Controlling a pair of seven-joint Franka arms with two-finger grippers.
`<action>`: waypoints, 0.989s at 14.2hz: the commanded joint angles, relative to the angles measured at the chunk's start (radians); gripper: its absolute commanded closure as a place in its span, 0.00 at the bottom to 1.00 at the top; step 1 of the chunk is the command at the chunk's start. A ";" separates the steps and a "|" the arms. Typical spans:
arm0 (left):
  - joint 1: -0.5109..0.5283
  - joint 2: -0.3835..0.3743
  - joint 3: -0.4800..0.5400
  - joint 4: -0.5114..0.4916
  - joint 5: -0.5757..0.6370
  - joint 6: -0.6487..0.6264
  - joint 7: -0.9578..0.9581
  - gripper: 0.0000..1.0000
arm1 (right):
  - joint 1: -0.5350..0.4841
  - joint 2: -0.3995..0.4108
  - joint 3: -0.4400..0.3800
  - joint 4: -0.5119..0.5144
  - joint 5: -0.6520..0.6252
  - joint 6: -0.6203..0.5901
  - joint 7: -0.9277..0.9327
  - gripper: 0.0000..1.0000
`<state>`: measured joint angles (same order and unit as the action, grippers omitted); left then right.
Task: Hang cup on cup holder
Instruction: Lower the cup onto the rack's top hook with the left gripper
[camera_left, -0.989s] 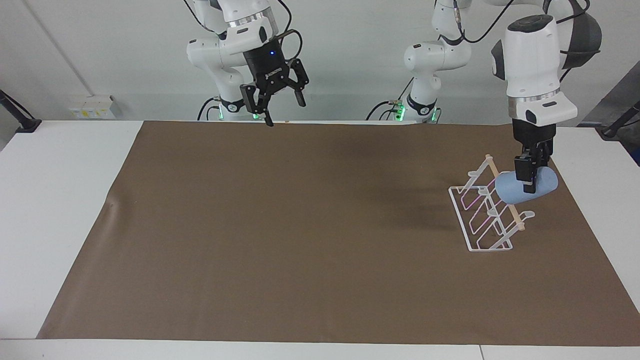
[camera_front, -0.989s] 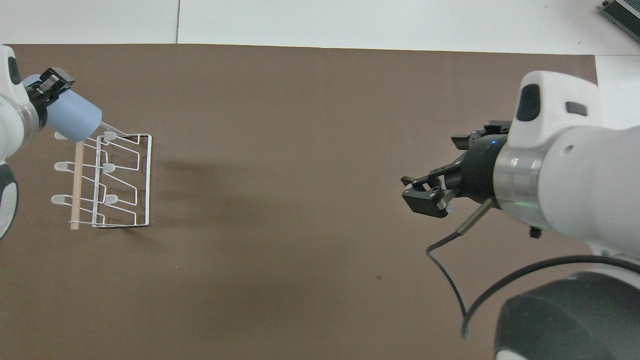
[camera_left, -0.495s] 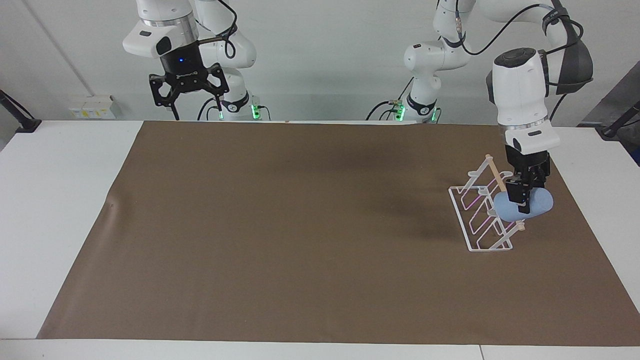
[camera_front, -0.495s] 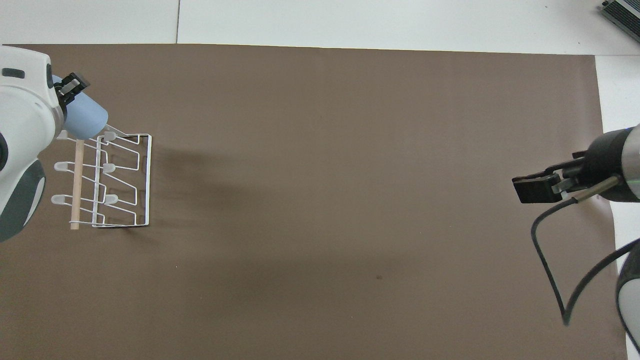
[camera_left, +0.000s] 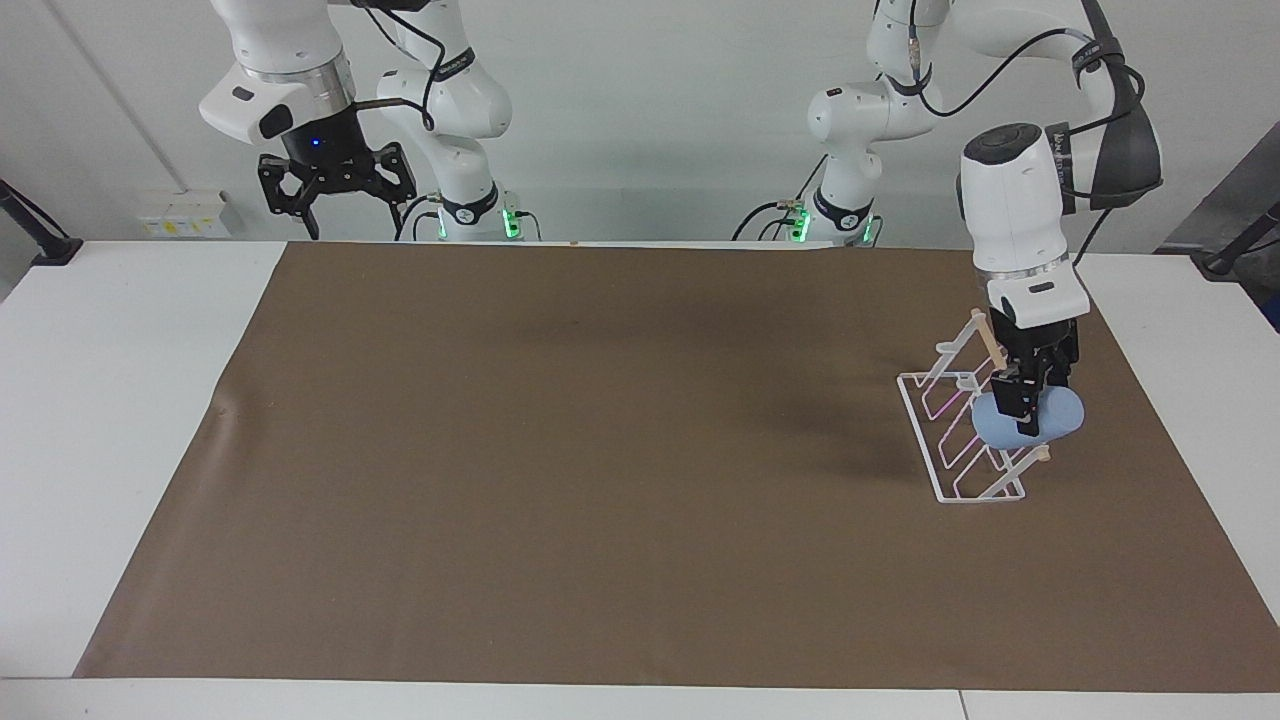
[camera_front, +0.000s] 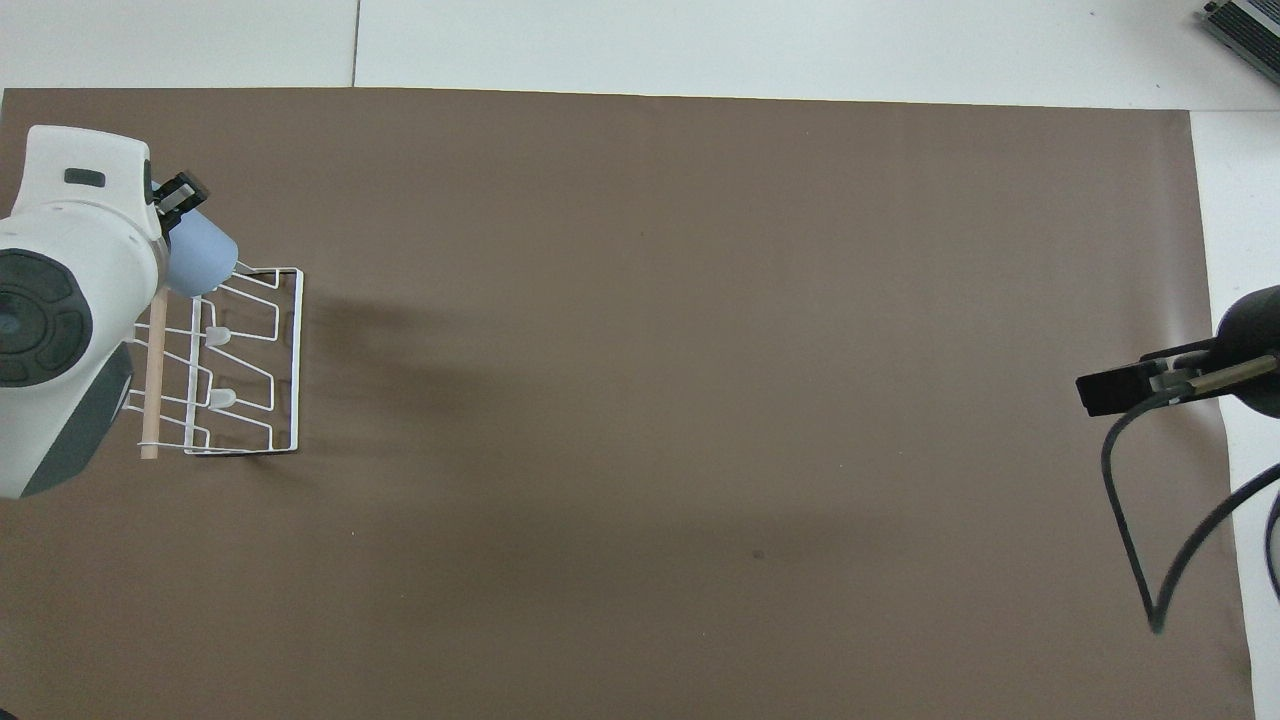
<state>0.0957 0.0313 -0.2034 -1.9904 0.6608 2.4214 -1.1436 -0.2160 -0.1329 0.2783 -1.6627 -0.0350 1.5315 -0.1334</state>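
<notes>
The light-blue cup (camera_left: 1058, 420) (camera_front: 203, 262) lies on its side, gripped in my left gripper (camera_left: 1022, 410) (camera_front: 180, 198), which is shut on it. It is held high by the wooden dowel of the white wire cup holder (camera_left: 950, 440) (camera_front: 270, 360), at the rack's end farther from the robots. Its mouth points into the rack and covers one prong tip. Whether the cup rests on that prong I cannot tell. My right gripper (camera_left: 337, 195) (camera_front: 1115, 388) waits raised and open over the table edge at the right arm's end.
A brown mat (camera_left: 600, 450) covers most of the white table (camera_left: 120, 400). The cup holder stands on the mat near the left arm's end. A black cable (camera_front: 1130, 540) hangs from the right arm.
My left gripper has come down with the cup, from above the dowel to the upper part of the rack. The right arm has swung away from the middle toward its own end of the table.
</notes>
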 joint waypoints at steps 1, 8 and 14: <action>-0.002 -0.028 0.006 -0.038 0.029 0.027 -0.051 1.00 | -0.016 -0.054 0.007 -0.122 0.021 0.071 0.054 0.00; 0.001 -0.030 0.006 -0.076 0.043 0.070 -0.058 1.00 | -0.016 -0.071 -0.016 -0.163 0.030 0.085 0.043 0.00; 0.002 -0.031 0.002 -0.084 0.043 0.064 -0.051 0.00 | 0.000 -0.071 -0.016 -0.160 0.034 0.087 0.043 0.00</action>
<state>0.0961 0.0283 -0.2034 -2.0411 0.6789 2.4619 -1.1770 -0.2114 -0.1780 0.2628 -1.7950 -0.0243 1.6007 -0.0930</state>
